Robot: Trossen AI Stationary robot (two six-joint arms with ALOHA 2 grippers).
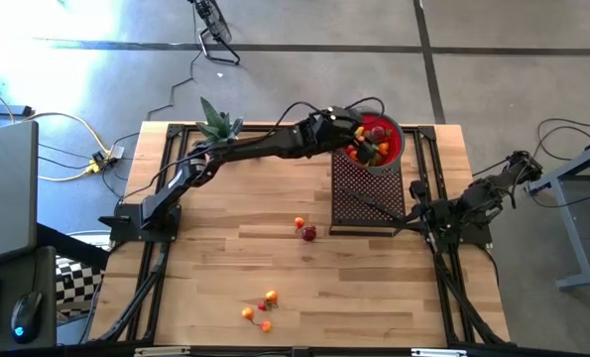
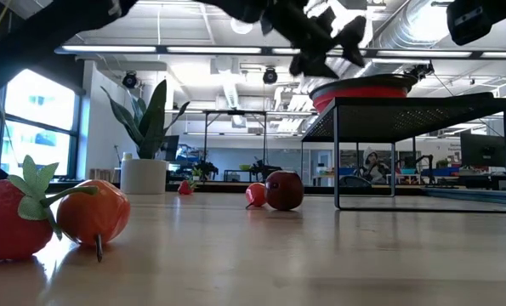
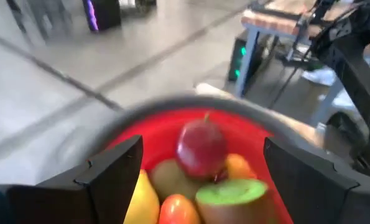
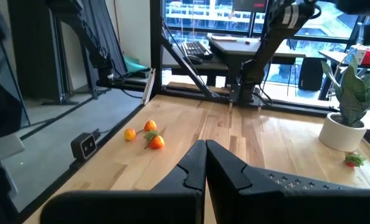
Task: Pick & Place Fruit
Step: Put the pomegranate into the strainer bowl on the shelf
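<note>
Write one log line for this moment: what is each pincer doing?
left pincer: open above red bowl, apple in it | right pincer: shut, waiting at table edge | loose fruit on table

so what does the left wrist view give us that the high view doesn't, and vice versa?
Only the left wrist view: a close look inside the red bowl, with a dark red apple on top of a green-faced cut fruit and yellow and orange pieces, seen between the left gripper's open fingers.

Only the high view: the whole table, the loose fruit in the middle and near the front edge, the black mesh stand, the potted plant and the parked right gripper.

Both: the red bowl with the left gripper over it.
</note>
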